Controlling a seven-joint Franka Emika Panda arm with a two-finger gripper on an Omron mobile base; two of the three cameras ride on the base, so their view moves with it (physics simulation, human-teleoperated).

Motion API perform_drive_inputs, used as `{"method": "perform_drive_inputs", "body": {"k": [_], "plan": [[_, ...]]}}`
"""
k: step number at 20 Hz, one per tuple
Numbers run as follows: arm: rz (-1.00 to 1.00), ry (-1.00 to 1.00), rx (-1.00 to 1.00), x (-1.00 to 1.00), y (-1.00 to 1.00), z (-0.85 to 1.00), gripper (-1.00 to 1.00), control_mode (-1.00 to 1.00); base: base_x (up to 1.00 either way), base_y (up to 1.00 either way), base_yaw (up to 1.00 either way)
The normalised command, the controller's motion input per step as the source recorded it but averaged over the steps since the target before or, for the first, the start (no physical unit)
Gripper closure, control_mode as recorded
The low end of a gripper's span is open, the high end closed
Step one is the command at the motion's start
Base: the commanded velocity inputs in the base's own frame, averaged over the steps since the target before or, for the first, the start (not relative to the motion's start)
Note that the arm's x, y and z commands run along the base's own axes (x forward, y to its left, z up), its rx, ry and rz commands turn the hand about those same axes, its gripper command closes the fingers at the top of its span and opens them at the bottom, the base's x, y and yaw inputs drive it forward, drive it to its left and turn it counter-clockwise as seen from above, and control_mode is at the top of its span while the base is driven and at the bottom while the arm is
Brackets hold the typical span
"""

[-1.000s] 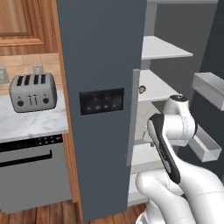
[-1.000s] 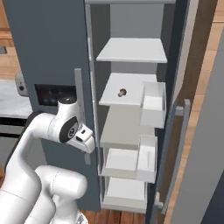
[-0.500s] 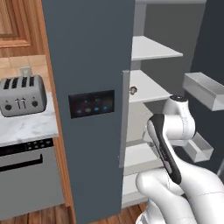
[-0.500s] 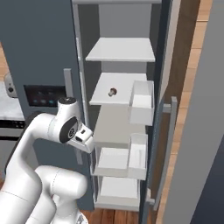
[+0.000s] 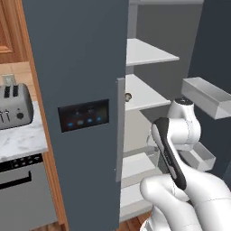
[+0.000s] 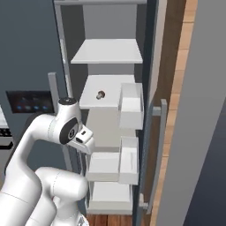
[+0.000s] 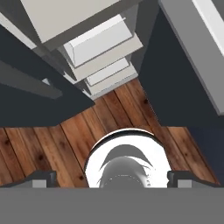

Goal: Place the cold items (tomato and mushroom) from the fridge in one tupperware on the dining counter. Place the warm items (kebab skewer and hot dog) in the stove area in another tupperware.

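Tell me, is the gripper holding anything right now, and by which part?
Nothing is held. In the hand view the gripper has its jaws wide apart, with only wooden floor and my own white base between them. The mushroom sits on a fridge shelf.

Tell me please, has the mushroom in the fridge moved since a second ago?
No. The mushroom keeps its spot on the white shelf; only the camera shifted with the base.

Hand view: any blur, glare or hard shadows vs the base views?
Hand view: crisp, floor grain sharp, flat light, no glare. Left base view: soft; fridge door evenly lit, panel lights glow faintly. Right base view: mushroom small but distinct, shelves shaded mildly, no hard shadows.
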Motion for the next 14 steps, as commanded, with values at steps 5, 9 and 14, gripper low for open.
{"method": "perform_drive_inputs", "body": {"k": [5, 9, 14], "plan": [[0.0, 0.0, 0.0, 0.0, 0.0, 0.0, -1.0, 1.0, 0.39, -0.22, -0.02], [0.0, 0.0, 0.0, 0.0, 0.0, 0.0, -1.0, 1.0, 0.51, -0.07, 0.0], [0.0, 0.0, 0.0, 0.0, 0.0, 0.0, -1.0, 1.0, 0.47, -0.11, 0.0]]}}
